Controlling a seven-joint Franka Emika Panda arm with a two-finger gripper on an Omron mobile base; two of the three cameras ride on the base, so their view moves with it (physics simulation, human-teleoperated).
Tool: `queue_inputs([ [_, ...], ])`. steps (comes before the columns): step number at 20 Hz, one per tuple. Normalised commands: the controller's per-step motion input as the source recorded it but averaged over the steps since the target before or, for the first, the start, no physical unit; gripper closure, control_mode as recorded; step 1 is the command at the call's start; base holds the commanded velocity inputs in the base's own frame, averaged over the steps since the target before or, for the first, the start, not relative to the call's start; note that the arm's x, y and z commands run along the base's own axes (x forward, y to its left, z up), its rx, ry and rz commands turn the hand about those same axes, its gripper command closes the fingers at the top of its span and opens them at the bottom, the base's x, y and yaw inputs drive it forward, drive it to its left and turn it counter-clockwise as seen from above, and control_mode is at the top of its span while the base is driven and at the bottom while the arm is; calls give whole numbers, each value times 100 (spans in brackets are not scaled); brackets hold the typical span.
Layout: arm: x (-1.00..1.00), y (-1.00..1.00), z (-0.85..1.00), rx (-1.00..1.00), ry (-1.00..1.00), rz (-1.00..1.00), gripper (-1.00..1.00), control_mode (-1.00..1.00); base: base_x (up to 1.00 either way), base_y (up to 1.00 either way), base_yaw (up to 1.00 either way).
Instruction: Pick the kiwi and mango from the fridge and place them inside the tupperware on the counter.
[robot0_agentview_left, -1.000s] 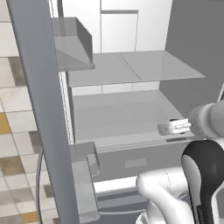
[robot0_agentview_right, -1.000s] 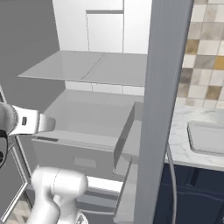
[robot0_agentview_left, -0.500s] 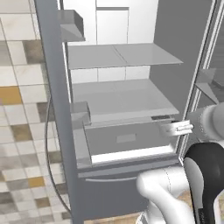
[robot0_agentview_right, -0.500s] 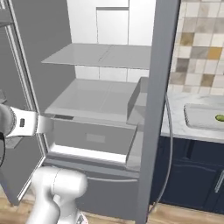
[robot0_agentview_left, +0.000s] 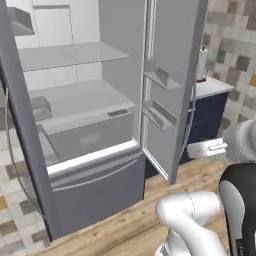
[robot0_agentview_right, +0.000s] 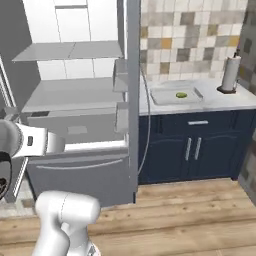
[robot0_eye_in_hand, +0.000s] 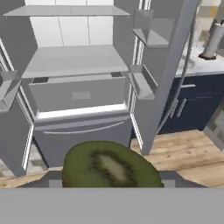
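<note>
Your pincer (robot0_eye_in_hand: 109, 183) is pinching the kiwi (robot0_eye_in_hand: 111, 168), a green-fleshed cut fruit sitting low between the finger tips in the hand view. Going left to right in the right base view, you have: the fridge (robot0_agentview_right: 75, 100), both doors swung wide, pale shelves and drawer bare; the counter (robot0_agentview_right: 220, 102), white marble over navy cabinet fronts; the tupperware (robot0_agentview_right: 177, 95) resting on it beside the fridge, with the mango (robot0_agentview_right: 181, 95) lying inside; a paper towel roll (robot0_agentview_right: 230, 74) upright near the far right end.
</note>
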Motion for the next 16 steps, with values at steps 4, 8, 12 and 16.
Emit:
queue_inputs([
  [4,0,0,0,0,0,0,100,100,-57,-54,-100],
  [8,0,0,0,0,0,0,100,100,-16,-57,-97],
  [12,0,0,0,0,0,0,100,100,37,-49,-61],
  [16,0,0,0,0,0,0,100,100,73,-39,-12],
])
